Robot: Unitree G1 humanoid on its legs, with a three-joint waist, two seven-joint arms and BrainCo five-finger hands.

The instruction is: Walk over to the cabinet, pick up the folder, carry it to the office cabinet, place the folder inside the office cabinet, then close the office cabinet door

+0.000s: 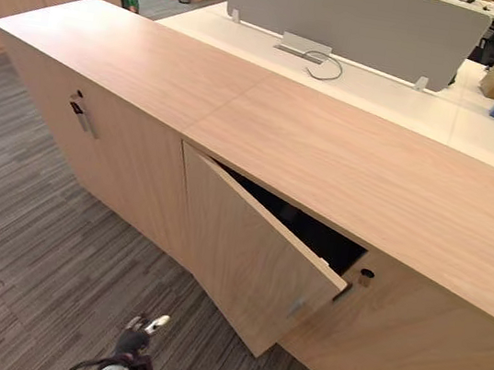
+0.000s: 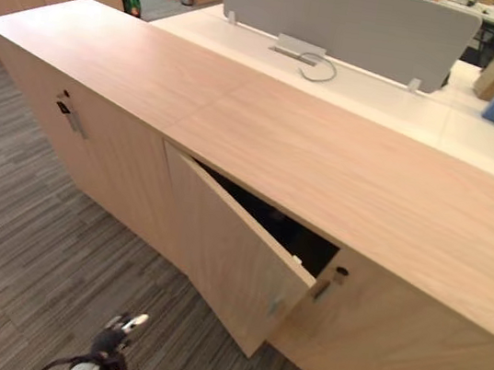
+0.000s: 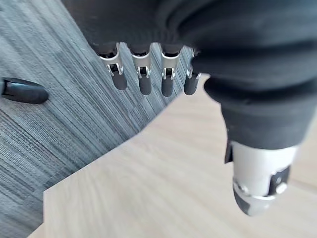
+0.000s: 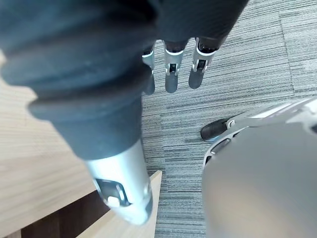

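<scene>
At your left hand [image 3: 168, 29], the fingers [image 3: 145, 82] hang straight and hold nothing, over grey carpet [image 3: 59, 124] and a pale wood panel [image 3: 163, 183]. Your right hand [image 4: 114, 54] is likewise empty, its fingers [image 4: 171, 79] straight above the carpet. Ahead of you, the office cabinet [image 1: 326, 150] has one door [image 1: 246, 255] swung partly outward, hinged on its left, with the handle [image 1: 296, 306] at its free edge. The gap [image 1: 314, 232] behind it is too dark for you to tell whether the folder lies inside.
</scene>
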